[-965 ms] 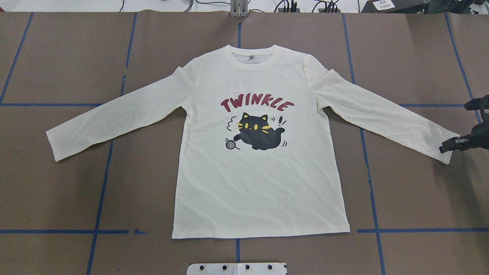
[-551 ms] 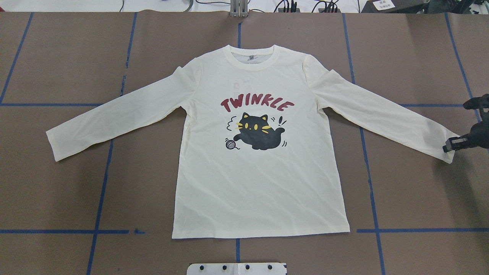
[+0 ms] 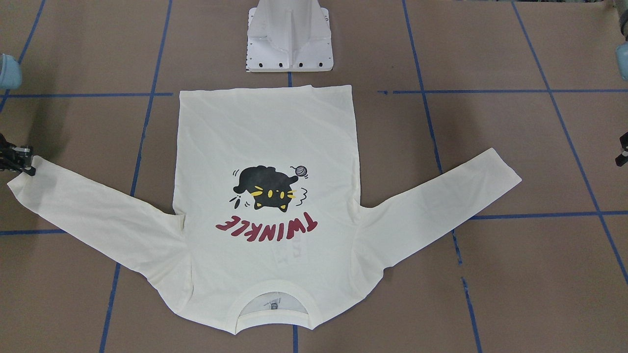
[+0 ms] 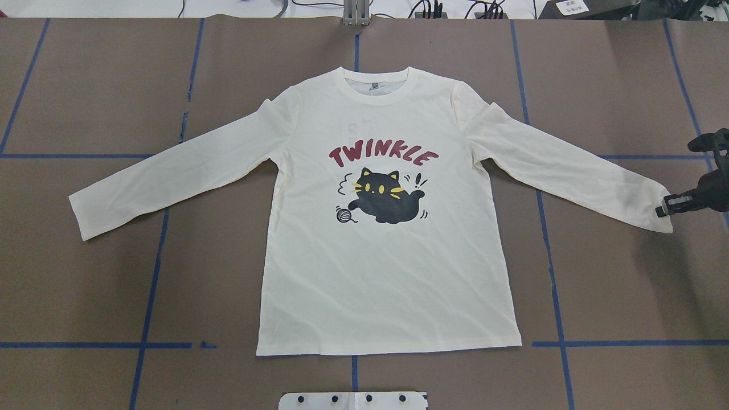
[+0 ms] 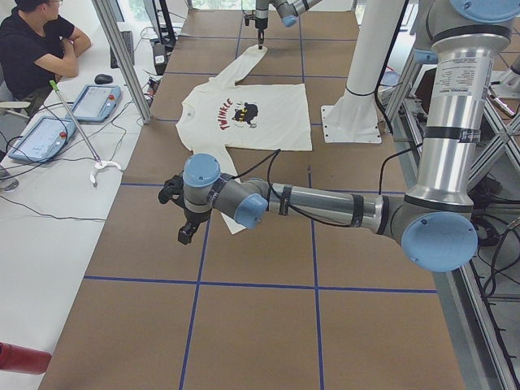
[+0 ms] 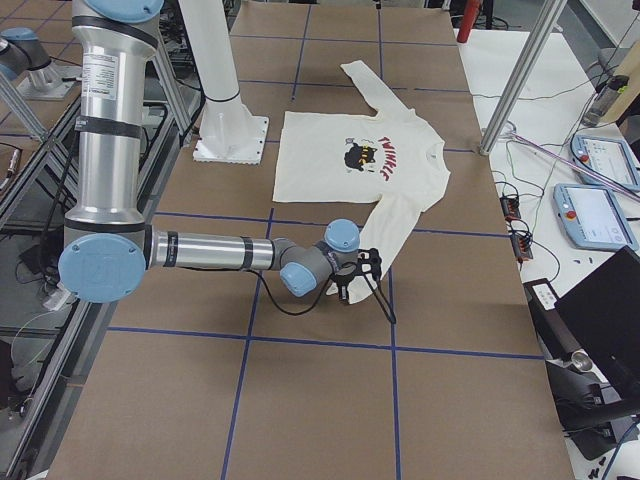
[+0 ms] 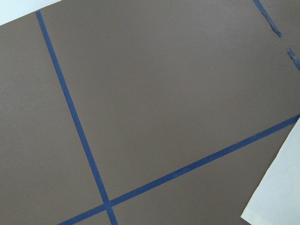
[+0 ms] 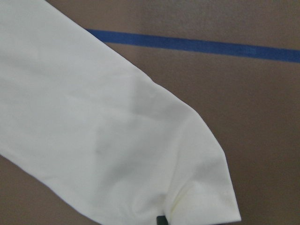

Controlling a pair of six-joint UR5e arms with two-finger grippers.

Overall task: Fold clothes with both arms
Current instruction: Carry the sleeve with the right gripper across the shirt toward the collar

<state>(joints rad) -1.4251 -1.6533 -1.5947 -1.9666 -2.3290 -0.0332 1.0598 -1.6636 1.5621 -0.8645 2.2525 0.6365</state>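
The cream long-sleeved T-shirt (image 4: 387,273) lies flat with its sleeves spread and the black cat and red "TWINKLE" print up. It also shows in the front view (image 3: 265,132). My right gripper (image 4: 662,209) is at the top view's right edge, shut on the cuff of the right-hand sleeve (image 4: 655,216), which is slightly raised. The right wrist view shows that cuff (image 8: 201,187) close up. My left gripper (image 5: 187,234) hovers over bare table just outside the other sleeve's cuff (image 4: 82,216). Only a sliver of it shows in the front view (image 3: 622,153), so I cannot tell if it is open.
The white pedestal base (image 3: 289,39) stands just behind the shirt's hem. Blue tape lines (image 4: 148,285) cross the brown table. An operator (image 5: 32,41) sits at a side table with tablets (image 5: 41,138) beyond the far edge.
My right gripper has moved slightly away from the robot and inward, taking the cuff with it. The sleeve's end has shifted and lifted. The rest of the shirt has not moved.
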